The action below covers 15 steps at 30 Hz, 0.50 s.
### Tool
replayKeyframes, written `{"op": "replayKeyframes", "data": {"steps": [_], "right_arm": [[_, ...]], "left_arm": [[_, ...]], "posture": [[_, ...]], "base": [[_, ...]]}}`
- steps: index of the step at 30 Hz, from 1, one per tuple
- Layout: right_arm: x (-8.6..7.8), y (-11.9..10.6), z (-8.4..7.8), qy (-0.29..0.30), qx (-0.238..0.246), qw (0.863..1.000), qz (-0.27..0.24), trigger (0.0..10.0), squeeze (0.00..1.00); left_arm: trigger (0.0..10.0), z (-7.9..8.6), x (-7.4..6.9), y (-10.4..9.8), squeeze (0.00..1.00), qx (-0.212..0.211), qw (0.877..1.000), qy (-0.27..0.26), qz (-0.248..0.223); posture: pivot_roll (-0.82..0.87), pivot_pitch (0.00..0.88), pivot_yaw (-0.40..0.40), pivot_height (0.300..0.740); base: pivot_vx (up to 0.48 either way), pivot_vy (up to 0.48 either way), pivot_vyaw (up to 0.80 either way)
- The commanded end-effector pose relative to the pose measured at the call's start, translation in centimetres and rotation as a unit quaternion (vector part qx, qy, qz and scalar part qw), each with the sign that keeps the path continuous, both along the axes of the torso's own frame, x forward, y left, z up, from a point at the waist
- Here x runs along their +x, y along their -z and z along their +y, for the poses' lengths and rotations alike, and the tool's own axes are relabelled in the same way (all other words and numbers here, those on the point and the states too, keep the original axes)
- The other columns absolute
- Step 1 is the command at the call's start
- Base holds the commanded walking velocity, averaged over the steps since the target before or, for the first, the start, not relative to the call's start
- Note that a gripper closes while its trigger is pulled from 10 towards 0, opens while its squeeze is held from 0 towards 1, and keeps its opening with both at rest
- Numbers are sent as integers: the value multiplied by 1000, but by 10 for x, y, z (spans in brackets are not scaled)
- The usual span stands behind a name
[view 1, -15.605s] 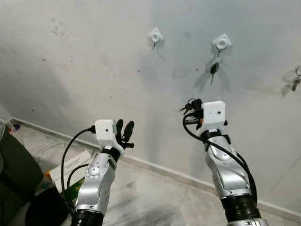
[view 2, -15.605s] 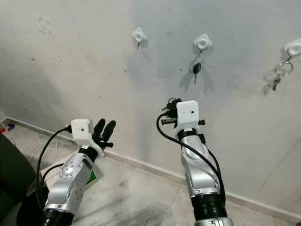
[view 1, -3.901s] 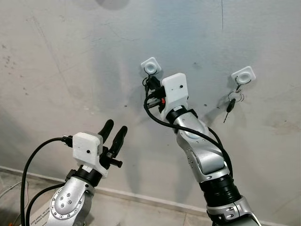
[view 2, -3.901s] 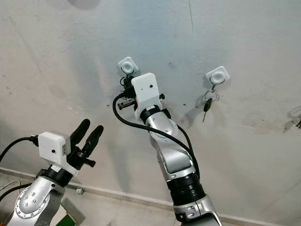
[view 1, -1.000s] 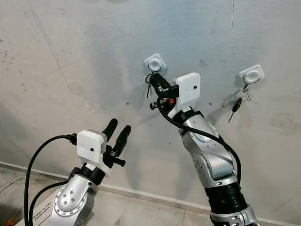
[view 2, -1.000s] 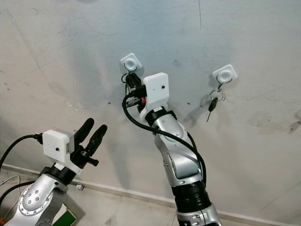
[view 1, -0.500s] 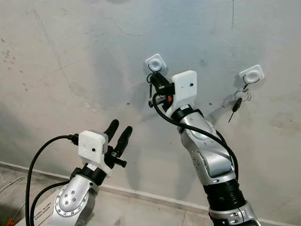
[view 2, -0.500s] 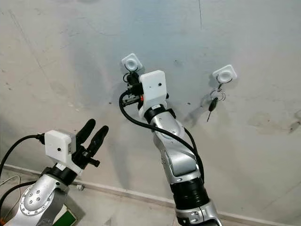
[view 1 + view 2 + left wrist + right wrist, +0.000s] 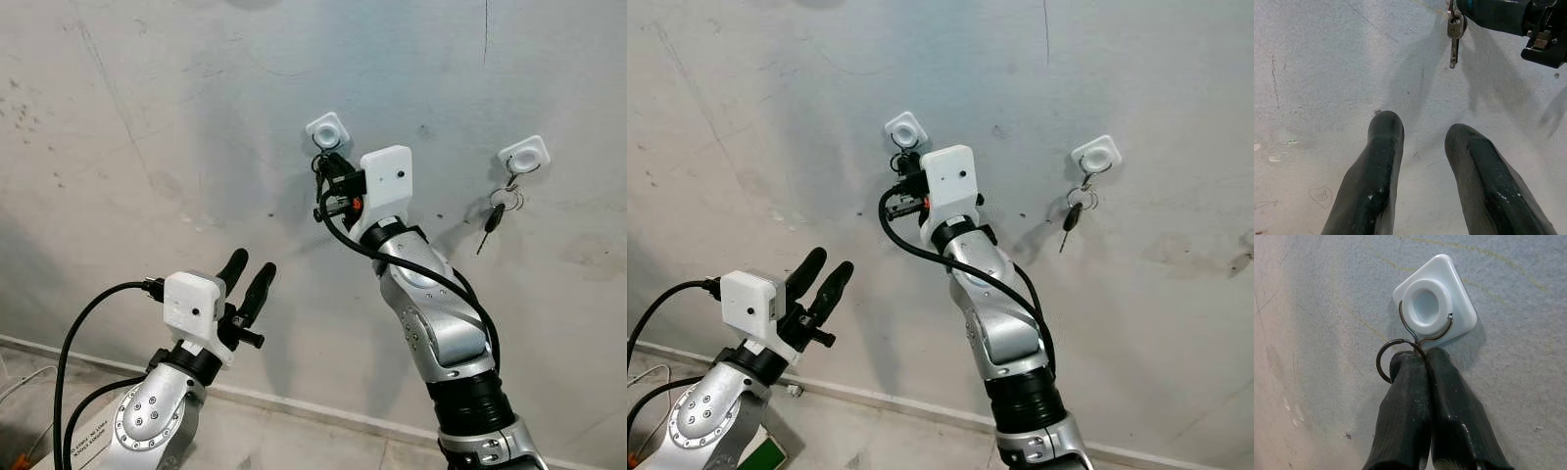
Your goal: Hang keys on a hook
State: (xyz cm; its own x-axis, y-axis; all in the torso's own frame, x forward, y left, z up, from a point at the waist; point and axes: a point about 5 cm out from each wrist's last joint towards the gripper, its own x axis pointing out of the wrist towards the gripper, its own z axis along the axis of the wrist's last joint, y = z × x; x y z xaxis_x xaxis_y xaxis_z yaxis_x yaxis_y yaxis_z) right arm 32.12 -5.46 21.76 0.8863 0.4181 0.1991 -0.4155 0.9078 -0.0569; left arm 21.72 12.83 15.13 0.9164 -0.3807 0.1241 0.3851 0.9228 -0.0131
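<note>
You're facing a scuffed grey wall [image 9: 147, 117] with two white hooks stuck to it. Your right gripper [image 9: 1422, 357] is raised to the nearer white hook [image 9: 1434, 303], its two black fingers pressed together on the key ring [image 9: 1388, 360] — the ring sits right at the wire loop under the hook's round cap, though you can't tell whether it is threaded on. In the left wrist view a key [image 9: 1453, 36] dangles below that gripper, against the wall. Further along to the right, the second hook [image 9: 523, 156] carries another set of keys [image 9: 493, 213]. Your left gripper [image 9: 247, 282] hovers lower down and well apart from the hooks — fingers spread, holding nothing.
</note>
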Motion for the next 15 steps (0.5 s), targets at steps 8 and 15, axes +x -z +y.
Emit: {"op": "replayKeyframes", "data": {"steps": [8, 15], "right_arm": [[3, 15, -15, 40, -22, 998, 42, 10000, 0], [2, 21, -12, 36, -38, 997, 59, 10000, 0]], "left_arm": [[10000, 0, 2, 2, 0, 8, 1000, 3, 7], [10000, -1, 2, 2, 0, 9, 1000, 4, 7]], "posture": [[47, 0, 52, 740], [46, 0, 54, 740]], "base": [[0, 0, 0], [0, 0, 0]]}}
